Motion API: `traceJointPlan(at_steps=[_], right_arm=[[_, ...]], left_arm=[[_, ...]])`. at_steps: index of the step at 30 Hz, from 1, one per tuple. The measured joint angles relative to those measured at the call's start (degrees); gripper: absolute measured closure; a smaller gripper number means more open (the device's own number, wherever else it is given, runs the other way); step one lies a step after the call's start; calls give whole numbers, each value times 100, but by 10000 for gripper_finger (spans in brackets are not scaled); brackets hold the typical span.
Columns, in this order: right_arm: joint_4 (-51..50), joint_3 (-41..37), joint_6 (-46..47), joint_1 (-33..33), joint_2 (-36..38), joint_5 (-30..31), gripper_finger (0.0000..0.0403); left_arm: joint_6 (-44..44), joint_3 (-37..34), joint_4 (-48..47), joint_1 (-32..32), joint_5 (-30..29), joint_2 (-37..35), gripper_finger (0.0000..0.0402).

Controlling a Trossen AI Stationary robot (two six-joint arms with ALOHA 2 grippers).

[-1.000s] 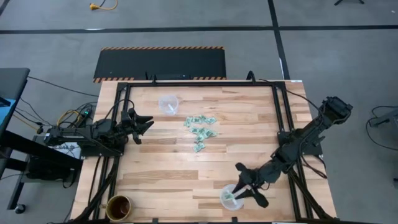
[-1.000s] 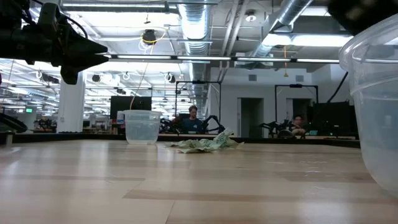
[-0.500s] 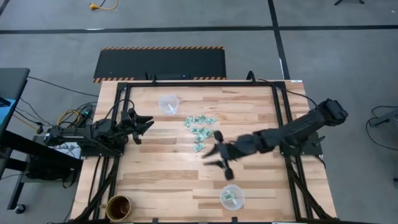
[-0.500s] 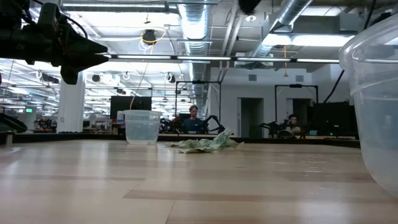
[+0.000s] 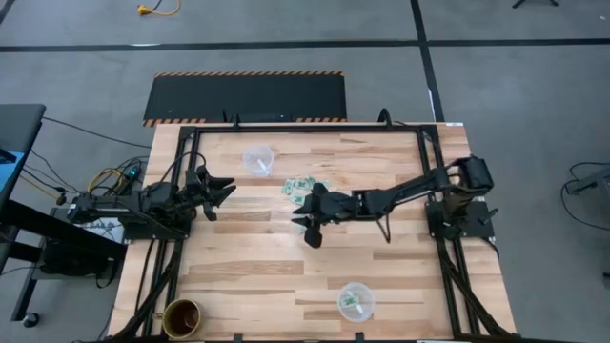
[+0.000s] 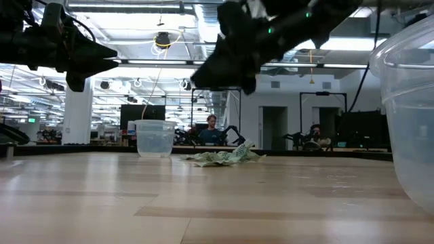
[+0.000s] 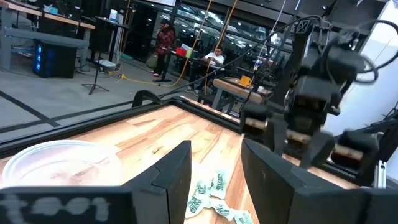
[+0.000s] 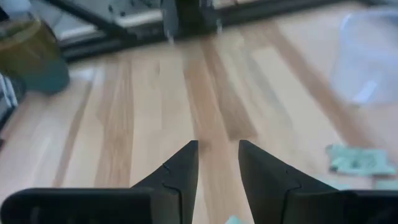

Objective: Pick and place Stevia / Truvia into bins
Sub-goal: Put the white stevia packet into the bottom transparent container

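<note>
My right gripper [image 5: 307,221] hung over the middle of the worktop [image 5: 248,257], fingers parted and holding nothing. The packets [image 5: 307,197] lay in a loose heap just beside it, toward twelve o'clock on the overhead view, so close that the gripper's tip overlapped the heap's near edge. That was the relation the next pick depended on, as I judged it: a short reach toward twelve and then down. The heap's long axis ran roughly from eleven to five (single packets pointed every way, so I could not name one lie for them all). My left gripper [image 5: 214,193] waited, fingers apart and empty, at nine o'clock from the heap and well apart from it, so the right arm was plainly the nearer one. One cup [image 5: 257,158] stood near the heap at about ten o'clock. The other cup [image 5: 355,301] stood well apart at five o'clock, with a few packets already in it.
</note>
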State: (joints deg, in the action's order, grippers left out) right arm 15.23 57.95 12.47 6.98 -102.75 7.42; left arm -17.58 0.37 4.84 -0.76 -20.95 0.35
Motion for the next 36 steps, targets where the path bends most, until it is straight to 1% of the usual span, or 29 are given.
traceJointPlan(at_steps=[3, 7, 9, 15, 29, 36], right_arm=[[-198, 0, -129, 41, -205, -21, 295], [-580, 1, -545, 90, -352, -22, 295], [-878, 1, -675, 92, -366, -24, 295], [-1344, 0, -815, 75, -365, -17, 295], [-1293, -4, -964, 78, -479, -2, 295], [-1217, 2, -994, 69, -719, 1, 295]], left_arm=[[0, 1, 0, -1, 2, -1, 271], [0, 1, 1, 1, 1, -1, 271], [0, 1, 2, 0, 0, -1, 271], [0, 0, 2, 0, 2, -1, 271], [0, -1, 0, -1, 0, -1, 271], [0, 0, 1, 1, 1, -1, 271]])
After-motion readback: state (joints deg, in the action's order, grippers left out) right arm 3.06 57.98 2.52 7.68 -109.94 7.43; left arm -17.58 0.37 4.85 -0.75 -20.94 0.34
